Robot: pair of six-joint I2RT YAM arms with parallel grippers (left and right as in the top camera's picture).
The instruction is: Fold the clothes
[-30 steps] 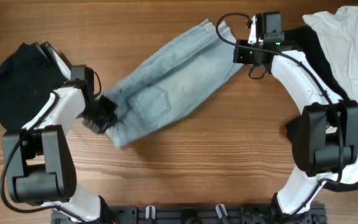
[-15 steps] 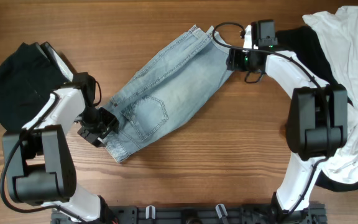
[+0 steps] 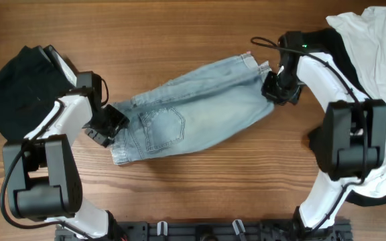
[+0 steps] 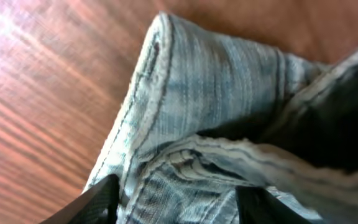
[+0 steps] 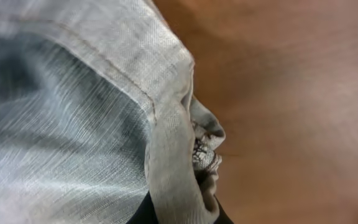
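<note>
The clothes in play are light-blue denim shorts (image 3: pixel 193 114), lying spread across the middle of the wooden table, back pocket up. My left gripper (image 3: pixel 104 127) is at their waistband end. In the left wrist view it (image 4: pixel 179 202) stands open, with the folded waistband (image 4: pixel 185 106) lying loose between its black fingers (image 4: pixel 98 202). My right gripper (image 3: pixel 275 90) is at the leg hem end. In the right wrist view it (image 5: pixel 182 214) is shut on the denim hem (image 5: pixel 173 155), which bunches up between the jaws.
A black garment (image 3: pixel 12 87) lies heaped at the far left beside the left arm. A white shirt (image 3: pixel 380 67) over another black garment (image 3: pixel 344 57) fills the right side, reaching down past the right arm's base (image 3: pixel 350 147).
The right gripper has moved toward the front with the hem end and closed on it. The shorts have swung from steeply diagonal to nearly level. The left gripper has opened at the waistband.
</note>
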